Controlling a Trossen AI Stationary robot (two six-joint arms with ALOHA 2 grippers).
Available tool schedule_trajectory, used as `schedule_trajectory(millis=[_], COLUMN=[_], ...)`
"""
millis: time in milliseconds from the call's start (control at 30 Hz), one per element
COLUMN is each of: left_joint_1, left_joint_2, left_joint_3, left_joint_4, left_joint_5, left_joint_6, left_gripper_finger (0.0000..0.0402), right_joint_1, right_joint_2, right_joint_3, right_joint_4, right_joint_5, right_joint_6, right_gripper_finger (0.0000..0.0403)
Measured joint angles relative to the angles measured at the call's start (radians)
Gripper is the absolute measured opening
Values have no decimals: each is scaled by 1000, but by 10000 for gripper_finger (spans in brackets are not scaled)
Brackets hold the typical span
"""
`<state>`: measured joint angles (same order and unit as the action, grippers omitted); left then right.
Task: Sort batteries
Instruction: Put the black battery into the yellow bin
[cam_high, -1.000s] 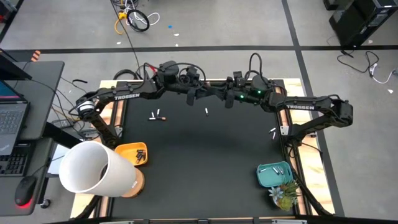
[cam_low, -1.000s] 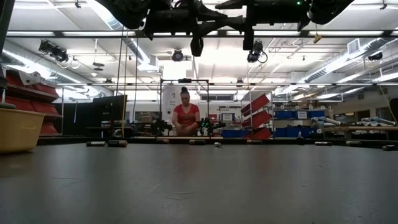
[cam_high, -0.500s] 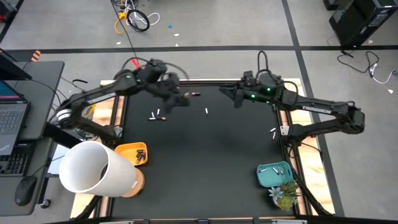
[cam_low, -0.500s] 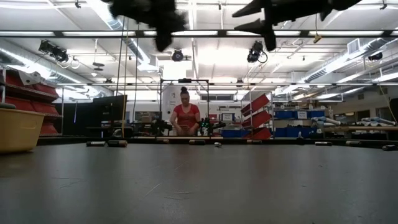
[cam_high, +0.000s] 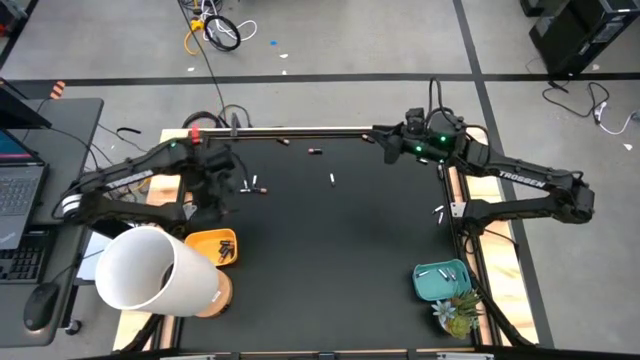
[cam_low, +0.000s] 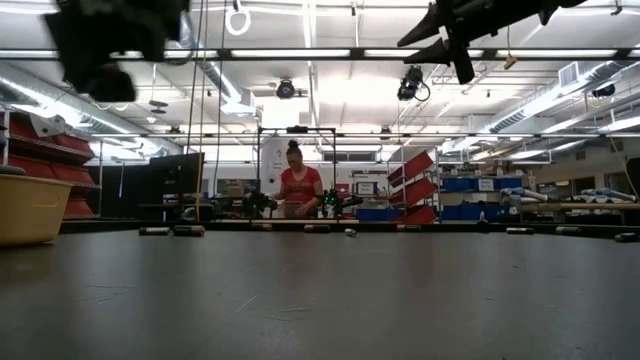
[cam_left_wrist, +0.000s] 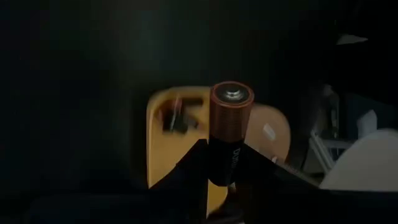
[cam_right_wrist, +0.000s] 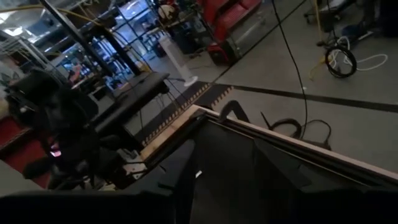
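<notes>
Left tool (cam_high: 222, 180) sits at centre-left of the high view, clamped on a dark copper-ended battery (cam_left_wrist: 227, 134). In the left wrist view that battery stands on end between the fingers (cam_left_wrist: 193, 165), copper cap toward the camera.

Key relation: the yellow bin (cam_high: 203, 245), already holding a few dark cells, lies just below the left tool in the high view and directly beyond the held battery in the wrist view. So the drop looks like a short travel toward the lower left of the frame, then release. The big white cylinder (cam_high: 155, 270) next to the bin is the thing to clear.

Right tool (cam_high: 383, 138) hovers at upper centre-right, fingers apart, empty.

Loose cells (cam_high: 258, 187) lie just right of the left tool; one more (cam_high: 332, 179) sits mid-desk (cam_high: 340, 250), others near the top edge.

Teal tray (cam_high: 425, 285) at lower right holds pale cells.
</notes>
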<state>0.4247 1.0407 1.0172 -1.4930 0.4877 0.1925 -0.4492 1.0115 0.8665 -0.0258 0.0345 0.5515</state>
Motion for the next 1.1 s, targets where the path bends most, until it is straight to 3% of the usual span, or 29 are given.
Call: schedule_trajectory(millis=[333,633,900,1100], left_joint_1=[-15,-123,-204,-295], left_joint_2=[-234,-173,-132,-213], left_joint_3=[-251,-254,-239,-239], left_joint_4=[-23,27,213,274], left_joint_5=[26,-44,-62,-204], left_joint_6=[-180,-348,-836,-1212], left_gripper_finger=[64,64,64,64], right_joint_1=[25,24,24,24], right_joint_2=[0,0,0,0], right_joint_3=[1,1,1,1], right_joint_4=[-6,-8,-7,1], right_joint_5=[0,14,21,20], right_joint_6=[2,24,47,29], right_gripper_finger=[142,142,142,142])
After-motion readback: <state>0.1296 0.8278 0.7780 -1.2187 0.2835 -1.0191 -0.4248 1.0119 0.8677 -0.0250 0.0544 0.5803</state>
